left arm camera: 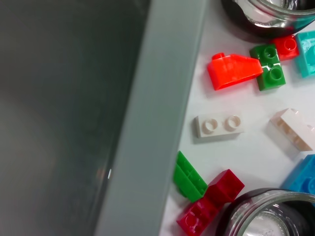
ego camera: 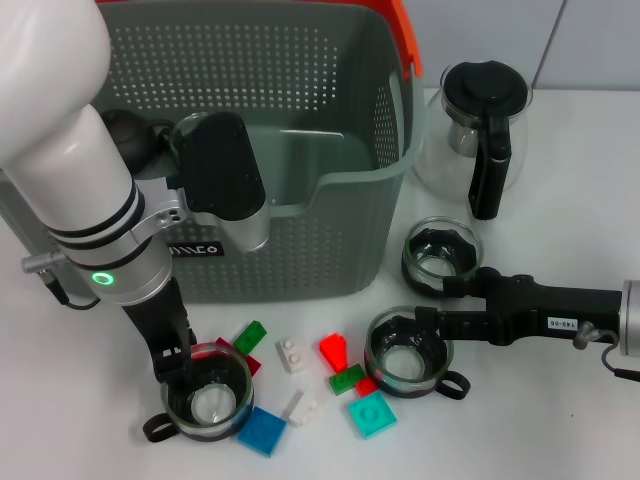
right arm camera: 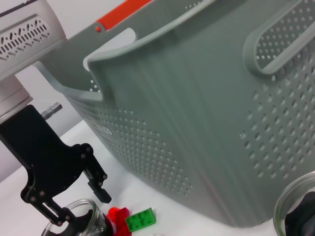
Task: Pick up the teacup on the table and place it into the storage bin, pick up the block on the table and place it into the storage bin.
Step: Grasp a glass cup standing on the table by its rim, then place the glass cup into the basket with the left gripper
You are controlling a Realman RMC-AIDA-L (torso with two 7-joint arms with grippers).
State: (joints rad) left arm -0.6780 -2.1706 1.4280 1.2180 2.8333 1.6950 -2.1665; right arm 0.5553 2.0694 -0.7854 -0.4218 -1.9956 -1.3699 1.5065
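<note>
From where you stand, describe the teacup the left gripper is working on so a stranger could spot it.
Start at the grey perforated storage bin and drop to the scattered blocks in front of it. The glass teacup sits at the robot's left end of that scatter, beside a blue flat block. It is the only cup with the left gripper reaching down over its rim.

Three teacups (ego camera: 207,400), one storage bin (ego camera: 300,150), one glass pot (ego camera: 480,130), nine blocks (ego camera: 335,350)

The head view looks down from above the worktop (ego camera: 560,420). The left wrist view hangs close over the blocks (left arm camera: 219,127) beside the bin (left arm camera: 152,123). The right wrist view sits low, facing the bin's wall (right arm camera: 197,147). All three share bin and blocks.
</note>
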